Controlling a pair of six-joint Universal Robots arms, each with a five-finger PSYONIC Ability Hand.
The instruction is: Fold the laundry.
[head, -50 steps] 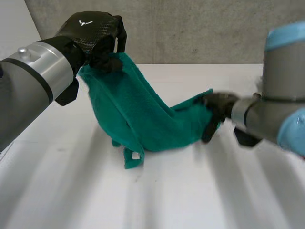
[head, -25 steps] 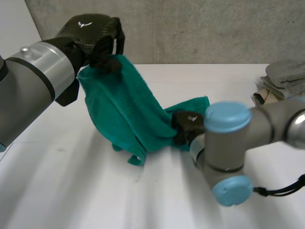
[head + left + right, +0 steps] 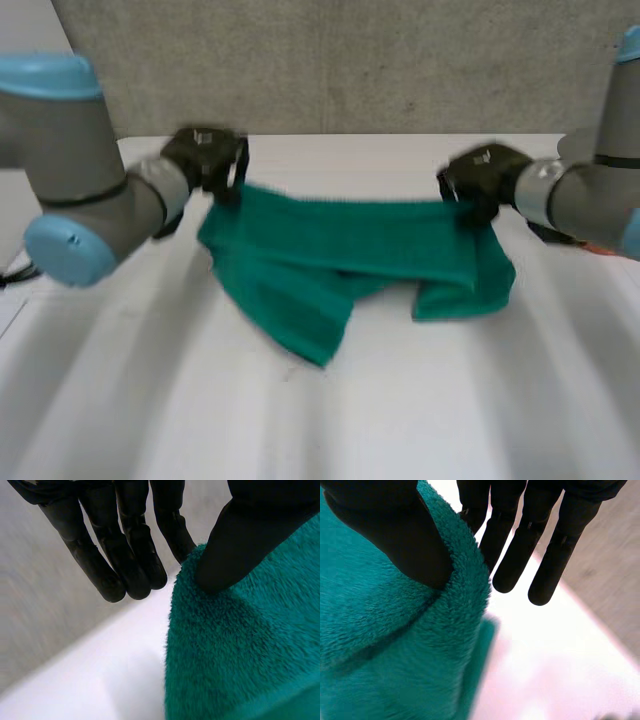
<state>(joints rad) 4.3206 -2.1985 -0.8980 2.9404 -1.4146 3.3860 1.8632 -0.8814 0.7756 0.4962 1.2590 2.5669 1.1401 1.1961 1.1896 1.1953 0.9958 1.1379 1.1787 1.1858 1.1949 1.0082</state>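
— Found where?

— Strung between both hands toward the far edge of the worktop [image 3: 300, 430]. Green towel [image 3: 350, 245], top hem drawn nearly straight, lower part sagged in loose doubled folds down toward the surface. Touching it or not, could not tell.

— Gripped how?

— Pinched at the two top corners. At the left hand [image 3: 205, 158], thumb [image 3: 235, 540] pressed into the pile against a finger behind the cloth, with the remaining fingers [image 3: 127, 560] straight and clear of it. Same at the right hand [image 3: 478, 180] on the opposite corner: thumb [image 3: 395, 535] sunk into the nap, hem rolled around it, other fingers [image 3: 515, 550] stretched out past the edge.

— Judged heavy?

— Judged light, soft and thoroughly limp. Thick fleecy pile, no stiffness at all; drooped wherever unsupported. Not fragile. Grippy rather than slick, yet bulky enough, probably, to creep out of so narrow a pinch.

— Best taken where?

— At the corners or along a hem, as seen here. Seized mid-panel, would likely only have bunched. Called for even tension across the top hem and a flat lay on the worktop to get a square fold.
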